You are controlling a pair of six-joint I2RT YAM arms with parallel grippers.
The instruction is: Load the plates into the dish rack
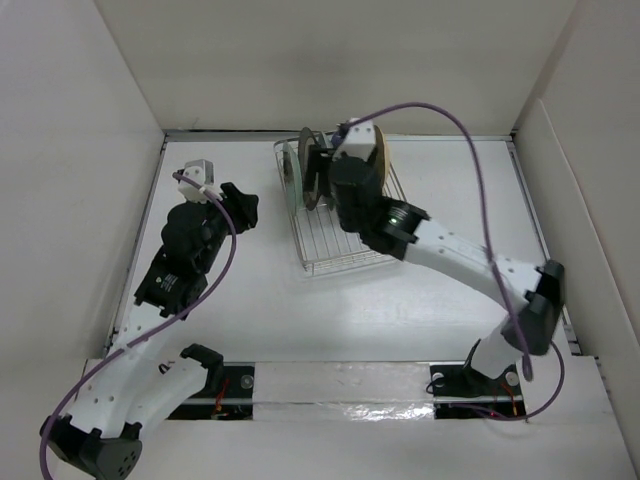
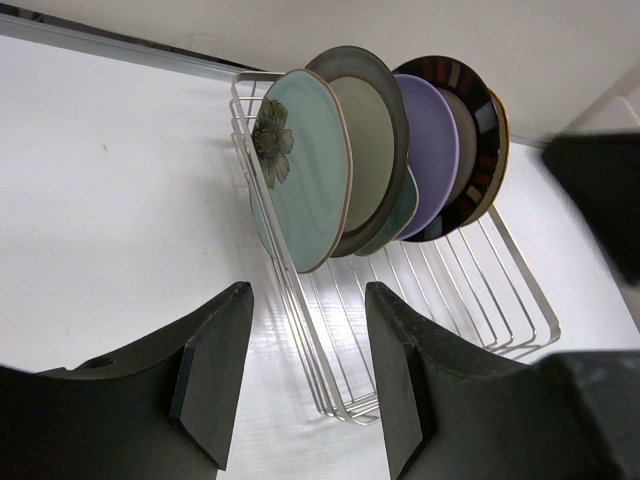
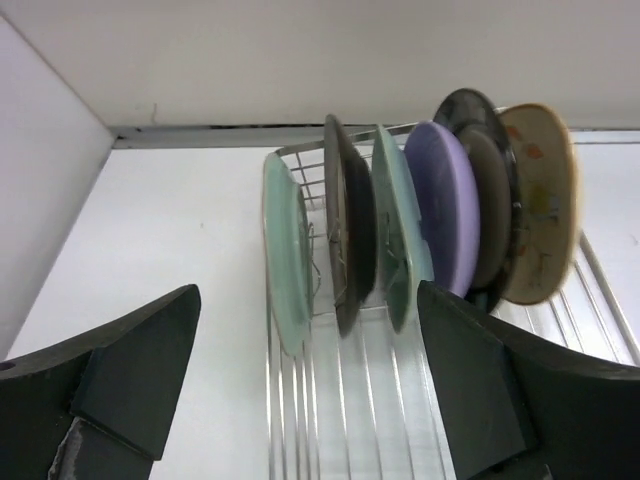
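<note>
Two arms reach out from the near edge of the white bench (image 1: 260, 320). The left pincer (image 2: 300, 375) hangs with its jaws apart and nothing between them, left of the dish rack (image 1: 338, 250) and clear of its side wire, over open bench. The right pincer (image 3: 305, 385) is spread wide and empty above the rack, short of the plates.

The rack's near half shows only its thin parallel wires. All six plates stand on edge in a row across the far half:
- The pale green round plate (image 3: 285, 250) is at the left rim, with a narrow gap beside it.
- Next come the dark-rimmed silver plate (image 3: 350, 220) and the mint squarish plate (image 3: 400, 220).
- The lavender plate (image 3: 445, 210) follows, overlapping the patterned-rim plate (image 3: 490, 130) in the wrist views.
- The tan plate (image 3: 540, 200) is at the right end.

Bare wires run on to the right of the tan plate. The rack's far end sits close to the back wall (image 1: 350, 60).
</note>
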